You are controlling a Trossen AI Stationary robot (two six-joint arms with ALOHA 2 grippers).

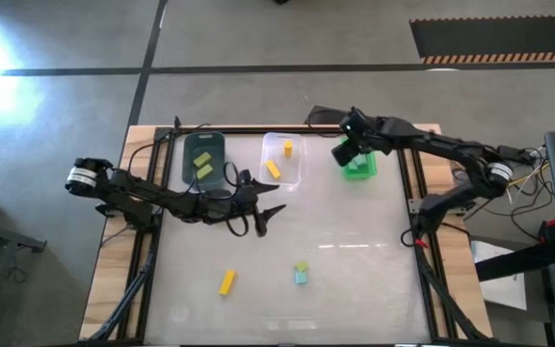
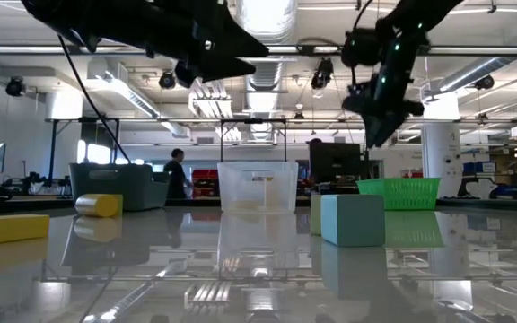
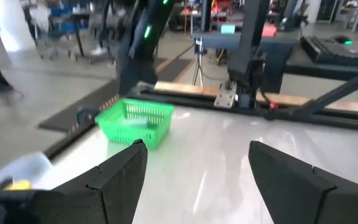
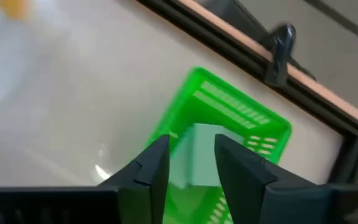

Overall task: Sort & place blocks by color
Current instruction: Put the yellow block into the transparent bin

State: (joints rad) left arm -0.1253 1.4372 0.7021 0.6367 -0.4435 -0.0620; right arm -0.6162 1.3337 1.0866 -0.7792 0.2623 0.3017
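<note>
My right gripper (image 1: 347, 152) hangs above the bright green bin (image 1: 360, 167), slanting down, its fingers a little apart with nothing between them. Through the gap, a teal-mint block (image 4: 199, 155) lies inside that bin (image 4: 241, 124). My left gripper (image 1: 270, 214) hovers open over the table's middle, pointing level toward the right edge. On the near table lie a yellow bar (image 1: 226, 281) and a yellow-green block touching a teal-mint block (image 1: 301, 277). Two yellow-green blocks (image 1: 202, 165) lie in the dark teal bin (image 1: 203, 143), and two yellow blocks (image 1: 274, 170) in the clear bin (image 1: 295, 159).
The three bins stand in a row along the far side. A black frame rail (image 1: 414, 193) runs along the table's right edge, close to the green bin. A yellow cylinder lies on the tabletop (image 1: 355, 231) between the bins and the loose blocks near the front.
</note>
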